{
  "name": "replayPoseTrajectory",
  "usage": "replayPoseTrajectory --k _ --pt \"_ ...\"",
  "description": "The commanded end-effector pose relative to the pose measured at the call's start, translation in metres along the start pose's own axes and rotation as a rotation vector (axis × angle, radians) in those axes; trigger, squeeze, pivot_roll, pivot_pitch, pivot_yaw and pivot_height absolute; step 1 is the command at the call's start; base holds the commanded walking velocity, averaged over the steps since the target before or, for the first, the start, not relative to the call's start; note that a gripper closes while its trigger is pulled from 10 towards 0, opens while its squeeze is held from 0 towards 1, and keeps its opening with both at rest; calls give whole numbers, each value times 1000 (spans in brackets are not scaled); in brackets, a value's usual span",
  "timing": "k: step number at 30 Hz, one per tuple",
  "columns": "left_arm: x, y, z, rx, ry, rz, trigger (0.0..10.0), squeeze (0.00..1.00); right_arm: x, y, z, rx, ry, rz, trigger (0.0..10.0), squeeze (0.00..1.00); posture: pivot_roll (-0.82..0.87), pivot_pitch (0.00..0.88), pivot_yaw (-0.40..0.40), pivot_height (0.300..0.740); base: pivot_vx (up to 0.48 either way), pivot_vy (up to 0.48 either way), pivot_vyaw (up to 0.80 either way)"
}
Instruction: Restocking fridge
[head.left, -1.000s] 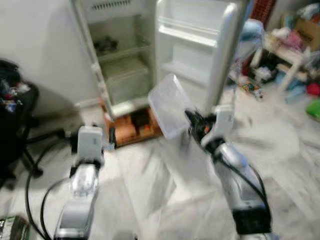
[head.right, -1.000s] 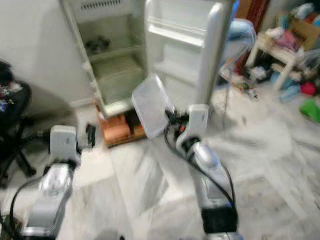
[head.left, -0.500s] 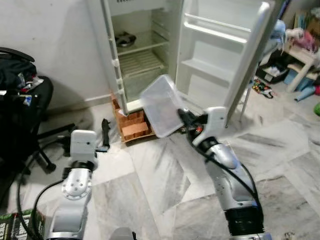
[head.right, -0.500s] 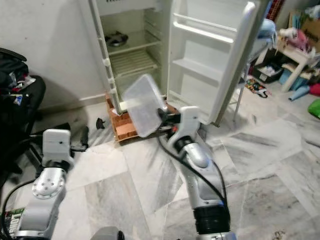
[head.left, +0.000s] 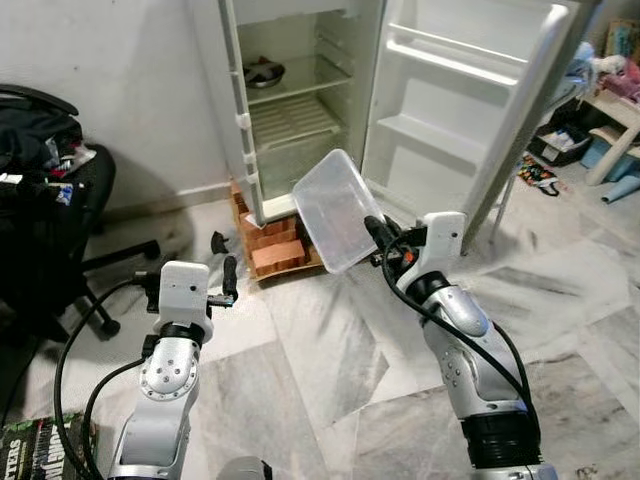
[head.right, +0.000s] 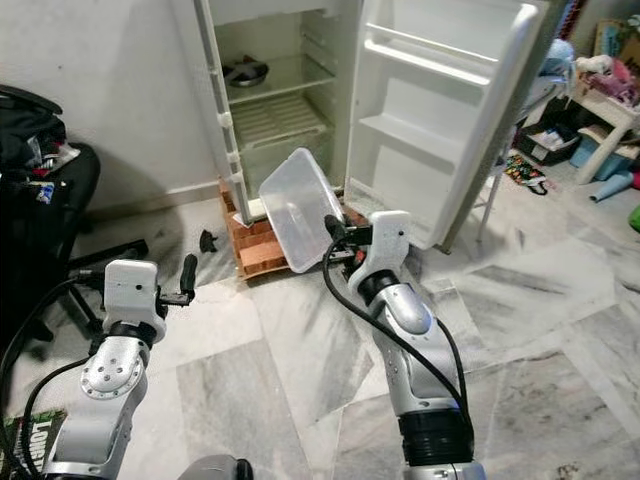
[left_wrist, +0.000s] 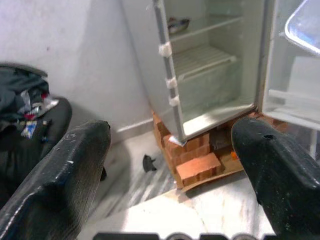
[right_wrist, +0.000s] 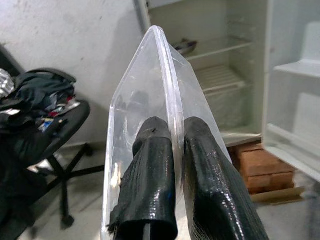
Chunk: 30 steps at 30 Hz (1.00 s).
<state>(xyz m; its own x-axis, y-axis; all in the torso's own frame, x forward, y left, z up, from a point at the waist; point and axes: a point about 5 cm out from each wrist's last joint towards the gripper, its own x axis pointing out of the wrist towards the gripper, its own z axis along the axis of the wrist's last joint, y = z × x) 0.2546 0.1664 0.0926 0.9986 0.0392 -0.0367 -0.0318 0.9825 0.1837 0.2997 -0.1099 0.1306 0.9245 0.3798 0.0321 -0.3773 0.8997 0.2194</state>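
From the left eye view, the right gripper (head.left: 372, 232) is raised in front of the robot, its two black fingers clamped on the rim of a clear plastic container (head.left: 337, 210), a shallow rectangular tub with rounded corners, tilted on edge and apparently empty (the translucent wall makes this hard to judge). Behind it stands a white fridge (head.left: 300, 90) with its door (head.left: 470, 95) swung wide, wire shelves inside and a dark bowl-like thing (head.left: 264, 72) on an upper shelf; the fridge rests on a stack of red bricks (head.left: 275, 248) over a veined marble floor (head.left: 330, 360). A black office chair (head.left: 50, 230) heaped with dark clothes sits at the left. The right eye view shows the left gripper (head.right: 188, 275) held low over the floor. In the left wrist view, that gripper's fingers (left_wrist: 65, 170) stand wide apart, holding nothing, facing the fridge's open compartment. In the right wrist view, the glossy black fingers (right_wrist: 150, 180) pinch the container's thin rim from both sides, the tub seen edge-on.
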Motion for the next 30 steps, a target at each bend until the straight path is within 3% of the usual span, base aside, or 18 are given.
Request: replayPoseTrajectory --k 1,23,30 --pt "-2 2 -1 7 6 -4 10000 0 1 3 4 -14 -15 12 10000 0 97 86 -2 740 270 398 0" --pt "0 1 0 23 4 -28 10000 0 0 5 0 -15 -9 3 10000 0 97 81 3 740 200 401 0" --pt "0 0 1 38 -3 -35 10000 0 2 5 1 -16 -17 2 10000 0 98 80 2 740 464 40 0"
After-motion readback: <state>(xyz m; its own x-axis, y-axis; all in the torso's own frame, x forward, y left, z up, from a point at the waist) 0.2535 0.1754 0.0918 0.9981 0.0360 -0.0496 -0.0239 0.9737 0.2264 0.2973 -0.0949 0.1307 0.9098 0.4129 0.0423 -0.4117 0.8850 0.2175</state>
